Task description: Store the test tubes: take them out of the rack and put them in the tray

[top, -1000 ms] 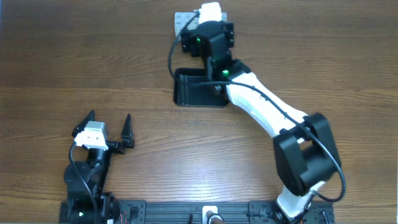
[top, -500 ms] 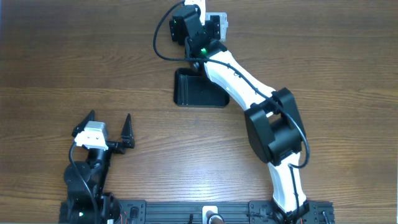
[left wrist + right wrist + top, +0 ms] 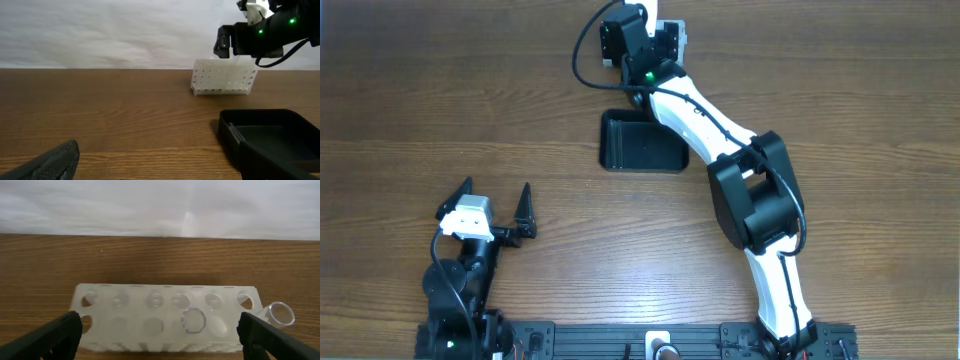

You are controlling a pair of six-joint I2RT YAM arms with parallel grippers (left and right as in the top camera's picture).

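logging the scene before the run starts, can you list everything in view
rack: 1, white, far side of the table, beyond the tray
test tubes: 2, clear, one standing in a rack hole, one tilted at the rack's end
tray: 1, black, mid-table, just nearer than the rack
table: 1, brown wood
left gripper: 1, black, open, raised near its base, apart from everything
right gripper: 1, black, open, over the rack
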